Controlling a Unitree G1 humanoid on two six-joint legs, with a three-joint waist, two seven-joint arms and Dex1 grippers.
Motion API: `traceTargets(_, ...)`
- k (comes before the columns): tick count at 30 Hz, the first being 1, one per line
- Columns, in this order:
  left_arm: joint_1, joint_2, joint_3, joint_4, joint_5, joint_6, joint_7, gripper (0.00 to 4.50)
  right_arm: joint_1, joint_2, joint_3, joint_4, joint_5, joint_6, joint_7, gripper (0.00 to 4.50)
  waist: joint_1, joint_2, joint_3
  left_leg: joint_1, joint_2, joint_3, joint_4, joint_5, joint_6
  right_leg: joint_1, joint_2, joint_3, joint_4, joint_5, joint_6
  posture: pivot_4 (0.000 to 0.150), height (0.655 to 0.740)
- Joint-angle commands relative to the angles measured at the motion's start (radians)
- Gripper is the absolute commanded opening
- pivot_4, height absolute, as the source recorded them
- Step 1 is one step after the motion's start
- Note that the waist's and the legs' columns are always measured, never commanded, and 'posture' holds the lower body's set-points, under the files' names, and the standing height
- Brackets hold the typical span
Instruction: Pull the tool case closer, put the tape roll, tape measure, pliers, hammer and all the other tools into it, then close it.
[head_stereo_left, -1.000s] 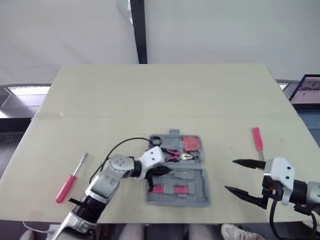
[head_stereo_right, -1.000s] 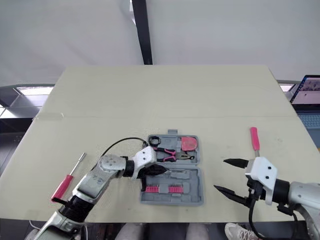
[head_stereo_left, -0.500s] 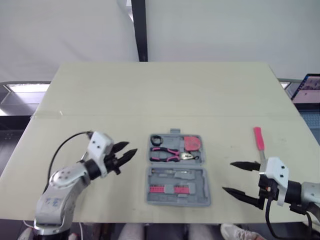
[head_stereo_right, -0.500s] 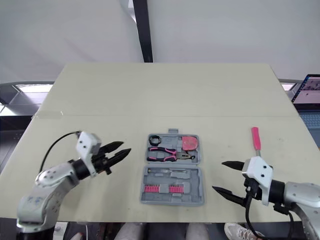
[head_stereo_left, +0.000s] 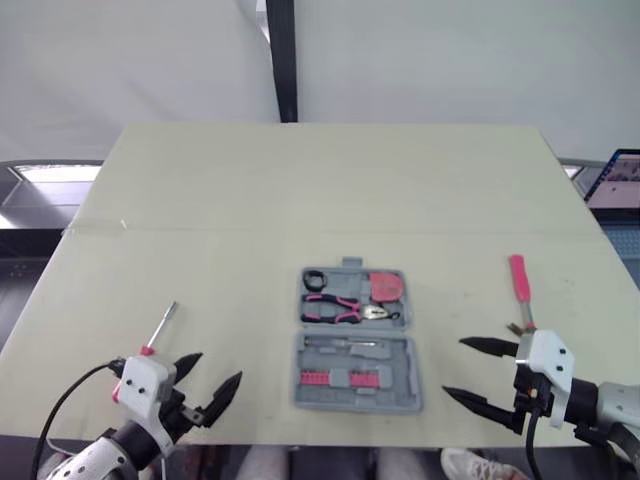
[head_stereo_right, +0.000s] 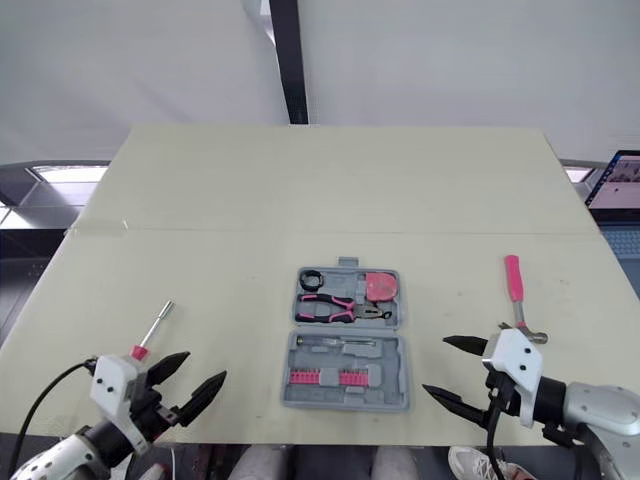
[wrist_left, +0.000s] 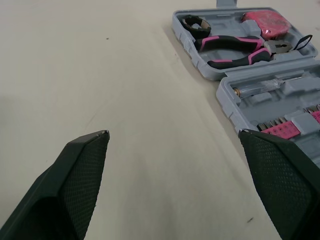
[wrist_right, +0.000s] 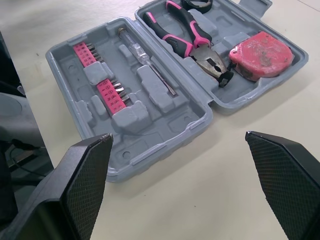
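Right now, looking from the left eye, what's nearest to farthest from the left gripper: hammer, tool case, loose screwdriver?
1. The loose screwdriver, just beside the left gripper, on the left side.
2. The tool case, open, in the middle.
3. The hammer, far right.

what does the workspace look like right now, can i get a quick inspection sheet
surface: beige table, faint seam across it
job's things: tool case open near the front edge, holding tape roll, pliers, tape measure, clear screwdriver, pink bits; hammer lies outside on its right, pink-handled screwdriver outside on its left
clutter: nothing seen
grippers: left gripper open, holding nothing; right gripper open, holding nothing, near the hammer's head
cables: black cable behind the left gripper, another under the right
surroundings: laptop off the table's right; dark pole behind
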Motion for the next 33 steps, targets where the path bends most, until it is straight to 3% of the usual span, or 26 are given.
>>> traceTargets(1,0.022,0.005,-0.025,-0.011,-0.004,-0.053,-0.003,4.43,-0.008,-0.003,-0.016,-0.002,0.005,-0.021,0.006,4.50,0.000,0.000,0.000,0.000,0.000,0.000,0.000,0.000,0.000,0.000,0.000,0.000,0.000,0.000,0.000,0.150,0.7400)
traceTargets(12,-0.002,0.045,-0.094,0.051,-0.033,-0.090,-0.042,4.43,-0.038,0.011,-0.009,-0.012,0.028,0.002,-0.017,4.50,0.000,0.001,0.001,0.000,0.000,0.000,0.000,0.000,0.001,0.000,0.000,0.000,-0.001,0.000,0.000,0.150,0.7400)
traceTargets(22,-0.149,0.281,-0.151,0.128,-0.122,-0.227,-0.371,4.43,0.015,0.130,-0.114,-0.124,0.003,0.194,-0.335,4.50,0.000,0.004,0.001,-0.009,0.000,0.001,0.000,0.000,0.000,-0.010,0.000,0.001,0.002,0.000,0.000,0.150,0.7400)
traceTargets(33,-0.231,0.349,-0.177,0.109,-0.110,-0.263,-0.387,4.43,0.024,0.182,-0.178,-0.186,0.007,0.360,-0.497,4.50,-0.002,0.007,0.001,-0.011,0.000,0.001,0.001,0.001,-0.001,-0.014,0.000,0.001,0.006,0.001,0.000,0.150,0.7400)
